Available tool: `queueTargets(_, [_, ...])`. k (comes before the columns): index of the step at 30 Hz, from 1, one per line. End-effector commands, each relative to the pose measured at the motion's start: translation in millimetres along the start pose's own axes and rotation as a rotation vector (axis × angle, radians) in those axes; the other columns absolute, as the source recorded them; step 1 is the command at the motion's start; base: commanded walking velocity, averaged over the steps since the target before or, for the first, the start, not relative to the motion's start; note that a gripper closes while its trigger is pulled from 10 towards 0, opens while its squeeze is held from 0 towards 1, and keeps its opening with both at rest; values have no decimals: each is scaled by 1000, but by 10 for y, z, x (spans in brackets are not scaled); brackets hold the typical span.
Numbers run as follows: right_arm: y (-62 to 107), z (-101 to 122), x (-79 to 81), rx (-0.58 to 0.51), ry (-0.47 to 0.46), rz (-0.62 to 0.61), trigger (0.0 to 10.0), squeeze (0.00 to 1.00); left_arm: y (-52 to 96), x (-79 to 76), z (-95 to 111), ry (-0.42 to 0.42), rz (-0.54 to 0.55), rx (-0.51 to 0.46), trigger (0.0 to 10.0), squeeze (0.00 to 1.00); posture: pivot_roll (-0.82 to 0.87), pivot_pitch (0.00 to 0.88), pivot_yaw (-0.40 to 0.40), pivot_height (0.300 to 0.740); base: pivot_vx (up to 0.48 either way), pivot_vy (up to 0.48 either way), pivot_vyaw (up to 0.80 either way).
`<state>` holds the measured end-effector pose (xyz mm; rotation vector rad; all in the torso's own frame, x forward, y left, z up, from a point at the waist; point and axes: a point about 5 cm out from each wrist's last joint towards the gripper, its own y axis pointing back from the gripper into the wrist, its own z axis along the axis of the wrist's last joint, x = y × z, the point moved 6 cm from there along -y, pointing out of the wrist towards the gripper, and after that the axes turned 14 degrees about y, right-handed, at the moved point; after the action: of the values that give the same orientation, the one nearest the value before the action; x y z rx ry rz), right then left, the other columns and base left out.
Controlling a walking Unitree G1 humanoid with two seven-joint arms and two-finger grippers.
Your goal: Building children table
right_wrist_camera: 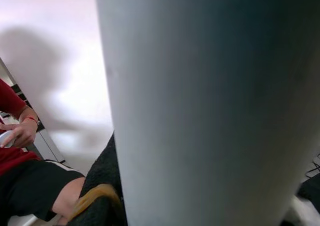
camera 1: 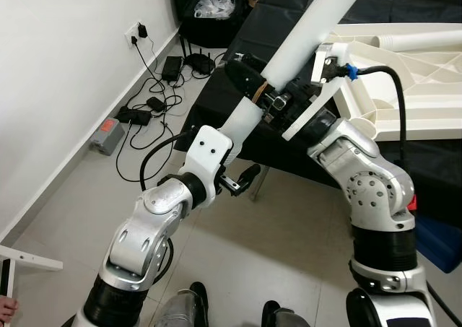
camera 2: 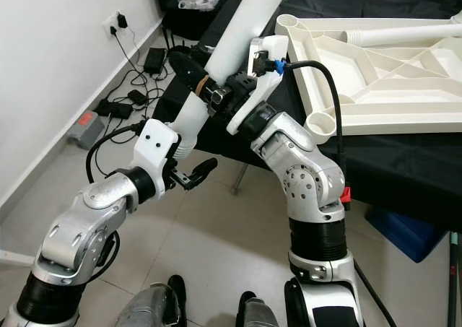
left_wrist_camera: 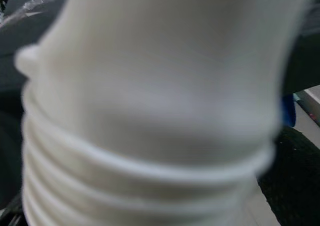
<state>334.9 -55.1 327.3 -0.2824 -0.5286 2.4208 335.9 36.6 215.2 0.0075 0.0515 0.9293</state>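
Tools (camera 1: 254,96) both clamped on table leg (camera 1: 303,35)

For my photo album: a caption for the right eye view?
Both grippers hold a white table leg beside the upturned white tabletop.

Black-draped table (camera 2: 404,150), white upturned tabletop (camera 2: 382,74) on it, tiled floor (camera 1: 65,197) with cables (camera 1: 155,81)

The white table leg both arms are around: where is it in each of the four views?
Left eye view: white table leg runs diagonally from top centre down to the left gripper.
Right eye view: same diagonal, upper centre.
Left wrist view: close, blurred threaded end.
Right wrist view: smooth shaft.
Shared landmark: upturned white tabletop.
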Motion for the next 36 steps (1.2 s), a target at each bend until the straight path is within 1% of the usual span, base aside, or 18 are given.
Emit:
queueTargets(1, [16,-117,160,38,-42,66,10000,0,-21,-80,56,-52,-44,-19,10000,0,158,251,-1,740,0,0,0])
queueTargets(2, [16,-117,160,38,-42,66,10000,0,-21,-80,56,-52,-44,-19,10000,0,158,251,-1,740,0,0,0])
queueTargets(4, [40,-185,186,63,-42,72,10000,0,-25,-183,64,-72,-99,-12,10000,0,155,253,0,740,0,0,0])
queueTargets(5, [40,-185,186,63,-42,72,10000,0,-25,-183,64,-72,-99,-12,10000,0,155,253,0,740,0,0,0])
queueTargets(7, [58,-244,177,86,-37,63,10000,0,-12,-265,55,-68,-141,-1,10000,0,155,253,0,740,0,0,0])
queueTargets(8, [58,-244,177,86,-37,63,10000,0,-12,-265,55,-68,-141,-1,10000,0,155,253,0,740,0,0,0])
queueTargets(9, [64,-263,158,93,-33,52,10000,0,3,-296,8,-66,-153,17,10000,0,160,253,1,740,0,0,0])
queueTargets(10, [64,-263,158,93,-33,52,10000,0,3,-296,8,-66,-153,17,10000,0,160,253,1,740,0,0,0])
queueTargets(12, [63,-256,82,98,-17,27,10000,0,56,-322,-162,-87,-153,63,10000,0,158,250,0,740,0,0,0])
queueTargets(13, [63,-248,56,99,-13,20,10000,0,75,-324,-216,-100,-151,77,10000,0,158,250,0,740,0,0,0])
queueTargets(15, [62,-226,6,98,-3,7,10000,0,103,-247,-314,-133,-113,105,10000,0,154,246,-4,740,0,0,0])
queueTargets(18, [71,-219,-26,103,12,0,10000,0,123,-207,-349,-143,-91,118,10000,0,154,242,-6,740,0,0,0])
queueTargets(22, [83,-226,-37,109,22,-3,10000,0,115,-208,-305,-162,-73,104,10000,0,156,237,-6,740,0,0,0])
queueTargets(30, [93,-237,-60,116,38,-11,10000,0,128,-204,-280,-175,-66,104,10000,0,155,233,-6,740,0,0,0])
queueTargets(31, [92,-233,-88,115,38,-22,10000,0,146,-197,-309,-179,-60,115,10000,0,157,231,-6,740,0,0,0])
queueTargets(33, [96,-244,-145,119,45,-41,10000,0,217,-171,-455,-212,-30,159,10000,0,153,231,-5,740,0,0,0])
queueTargets(34, [96,-244,-145,119,45,-41,10000,0,217,-171,-455,-212,-30,159,10000,0,153,231,-5,740,0,0,0])
queueTargets(36, [95,-245,-201,117,50,-68,10000,0,254,-152,-507,-222,-7,176,10000,0,161,232,-10,740,0,0,0])
